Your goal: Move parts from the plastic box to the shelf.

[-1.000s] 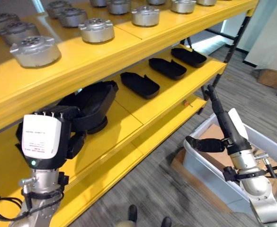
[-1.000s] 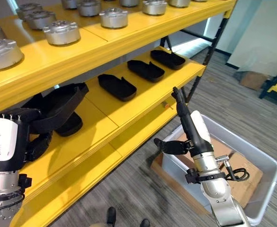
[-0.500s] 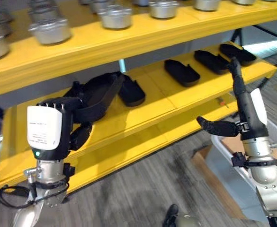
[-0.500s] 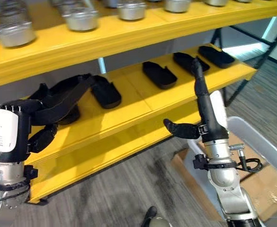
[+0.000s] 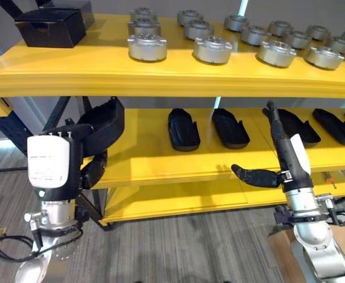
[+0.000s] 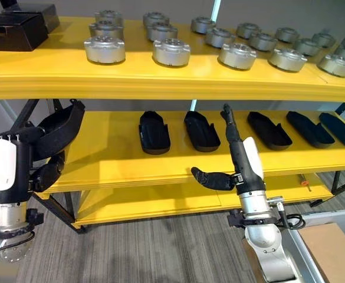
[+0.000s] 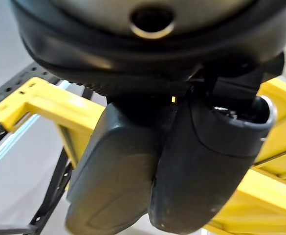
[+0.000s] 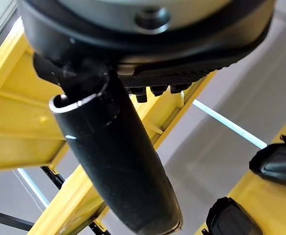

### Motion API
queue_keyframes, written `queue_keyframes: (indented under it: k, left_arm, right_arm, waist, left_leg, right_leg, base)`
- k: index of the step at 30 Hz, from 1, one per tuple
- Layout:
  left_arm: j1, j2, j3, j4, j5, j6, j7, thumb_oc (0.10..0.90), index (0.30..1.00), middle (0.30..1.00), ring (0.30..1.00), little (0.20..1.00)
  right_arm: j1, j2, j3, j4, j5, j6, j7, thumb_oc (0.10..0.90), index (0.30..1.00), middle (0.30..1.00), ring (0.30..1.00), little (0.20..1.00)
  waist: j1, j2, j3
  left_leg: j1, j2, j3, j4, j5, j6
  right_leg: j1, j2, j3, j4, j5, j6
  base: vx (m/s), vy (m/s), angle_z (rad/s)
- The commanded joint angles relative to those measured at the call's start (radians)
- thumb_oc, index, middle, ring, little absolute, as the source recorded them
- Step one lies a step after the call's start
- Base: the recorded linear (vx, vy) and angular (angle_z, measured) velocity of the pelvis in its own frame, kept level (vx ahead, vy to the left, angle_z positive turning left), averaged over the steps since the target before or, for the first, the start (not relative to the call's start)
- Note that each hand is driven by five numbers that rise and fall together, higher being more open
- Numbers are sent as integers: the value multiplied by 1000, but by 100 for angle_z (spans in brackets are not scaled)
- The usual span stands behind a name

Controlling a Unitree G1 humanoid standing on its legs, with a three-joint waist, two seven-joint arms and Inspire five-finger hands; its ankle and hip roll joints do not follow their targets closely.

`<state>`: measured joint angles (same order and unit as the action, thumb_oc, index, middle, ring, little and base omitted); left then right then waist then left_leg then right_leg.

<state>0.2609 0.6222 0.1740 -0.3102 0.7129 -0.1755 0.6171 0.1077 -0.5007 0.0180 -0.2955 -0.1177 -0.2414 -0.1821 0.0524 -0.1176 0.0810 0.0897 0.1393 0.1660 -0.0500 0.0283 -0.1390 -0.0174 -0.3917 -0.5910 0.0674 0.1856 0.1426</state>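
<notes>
At nine o'clock, the left hand curls round a black curved plastic shell part before the yellow metal shelf; at three o'clock, the right hand stands spread, fingers straight.

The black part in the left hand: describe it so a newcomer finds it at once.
Start at the yellow shelf unit and go to the left end of its middle shelf. There the left hand grips a black curved shell-shaped plastic part, lifted, whereas its neighbours lie flat in a row.
</notes>
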Motion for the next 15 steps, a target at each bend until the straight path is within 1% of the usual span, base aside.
queue_keyframes:
  k: [1, 2, 3, 4, 5, 6, 7, 8, 9, 10, 11, 12, 13, 14, 15]
  left_arm:
    - [-80, 47, 86, -108, -7, -37, 83, 400, 300, 300, 300, 300]
    - [-75, 48, 91, -108, -1, -36, 83, 400, 300, 300, 300, 300]
    - [-73, 46, 92, -112, 2, -34, 84, 400, 300, 300, 300, 300]
    - [-73, 45, 94, -111, 5, -31, 84, 400, 300, 300, 300, 300]
    - [-70, 43, 94, -112, 9, -30, 82, 400, 300, 300, 300, 300]
    - [-74, 45, 88, -112, 12, -26, 80, 400, 300, 300, 300, 300]
    - [-73, 46, 86, -109, 10, -25, 78, 400, 300, 300, 300, 300]
    - [-73, 46, 86, -109, 9, -26, 78, 400, 300, 300, 300, 300]
    - [-73, 50, 81, -108, 10, -26, 75, 400, 300, 300, 300, 300]
    - [-74, 53, 80, -108, 14, -21, 74, 400, 300, 300, 300, 300]
    - [-76, 55, 74, -102, 15, -20, 72, 400, 300, 300, 300, 300]
    - [-78, 55, 66, -95, 13, -20, 71, 400, 300, 300, 300, 300]
    - [-75, 55, 66, -92, 14, -25, 71, 400, 300, 300, 300, 300]
    - [-67, 57, 64, -88, 22, -23, 67, 400, 300, 300, 300, 300]
    - [-71, 58, 60, -78, 25, -15, 71, 400, 300, 300, 300, 300]
  right_arm:
    - [-117, -30, -46, -36, -28, -47, -41, 900, 1000, 1000, 1000, 1000]
    - [-119, -26, -41, -35, -38, -45, -42, 900, 1000, 1000, 1000, 1000]
    - [-118, -24, -35, -36, -44, -44, -40, 900, 1000, 1000, 1000, 1000]
    - [-119, -20, -30, -37, -50, -42, -37, 900, 1000, 1000, 1000, 1000]
    - [-117, -16, -23, -38, -57, -38, -35, 900, 1000, 1000, 1000, 1000]
    - [-116, -11, -15, -40, -63, -35, -33, 900, 1000, 1000, 1000, 1000]
    - [-114, -9, -12, -43, -62, -37, -29, 900, 1000, 1000, 1000, 1000]
    - [-115, -9, -12, -43, -62, -37, -29, 900, 1000, 1000, 1000, 1000]
    - [-117, -8, -5, -44, -64, -39, -27, 900, 1000, 1000, 1000, 1000]
    - [-117, -7, 0, -46, -67, -41, -25, 900, 1000, 1000, 1000, 1000]
    - [-121, -8, 6, -45, -66, -42, -20, 900, 1000, 1000, 1000, 1000]
    - [-122, -11, 14, -43, -61, -46, -14, 900, 1000, 1000, 1000, 1000]
    - [-126, -18, 19, -44, -56, -48, -10, 900, 1000, 1000, 1000, 1000]
    - [-129, -27, 30, -49, -48, -53, -5, 900, 1000, 1000, 1000, 1000]
    - [-137, -26, 38, -50, -47, -57, -7, 900, 1000, 1000, 1000, 1000]
  waist:
    - [-22, 31, -15]
    - [-19, 30, -14]
    - [-16, 26, -8]
    - [-18, 27, -11]
    - [-18, 27, -9]
    - [-28, 28, 1]
    - [-32, 31, 12]
    - [-30, 28, 13]
    - [-38, 34, 22]
    - [-48, 40, 30]
    - [-57, 42, 37]
    - [-71, 47, 46]
    - [-70, 53, 49]
    - [-72, 46, 60]
    - [-81, 44, 65]
  left_leg:
    - [10, -52, -4, -30, -76, 89]
    - [18, -66, 0, -30, -83, 98]
    - [17, -85, 17, -27, -76, 109]
    - [28, -96, 4, -33, -90, 114]
    - [43, -111, 4, -32, -107, 126]
    - [58, -132, 7, -36, -110, 145]
    - [59, -135, 21, -36, -103, 155]
    - [58, -139, 24, -36, -103, 156]
    - [68, -138, 24, -37, -106, 164]
    - [76, -134, 24, -37, -108, 165]
    - [82, -132, 28, -37, -111, 164]
    - [88, -128, 30, -37, -114, 160]
    - [93, -123, 39, -37, -118, 152]
    - [97, -121, 39, -37, -117, 135]
    - [102, -108, 37, -37, -124, 121]
  right_leg:
    - [113, -97, -16, 46, 2, 115]
    - [110, -109, -8, 54, 15, 117]
    - [101, -130, -27, 62, 45, 110]
    - [100, -138, -7, 72, 53, 118]
    - [92, -153, 13, 98, 62, 119]
    - [69, -177, 39, 167, 90, 116]
    - [48, -182, 31, 210, 92, 102]
    - [38, -188, 40, 223, 86, 102]
    - [15, -180, 47, 258, 86, 100]
    - [-10, -167, 69, 281, 74, 98]
    - [-51, -141, 108, 287, 55, 93]
    - [-99, -100, 142, 259, 31, 84]
    - [-129, -73, 158, 218, 32, 83]
    - [-153, -56, 154, 110, 47, 85]
    - [-175, -39, 167, 41, 65, 96]
  base:
    - [58, 183, -9]
    - [3, 163, -7]
    - [63, 215, -11]
    - [75, 214, -16]
    - [149, 299, -18]
    - [52, 299, -14]
    - [12, 231, -13]
    - [-16, 126, -11]
    - [32, 88, -15]
    - [49, 101, -31]
    - [51, 57, -41]
    - [62, 9, -41]
    - [85, -94, -39]
    - [115, -172, -28]
    - [88, -156, -25]
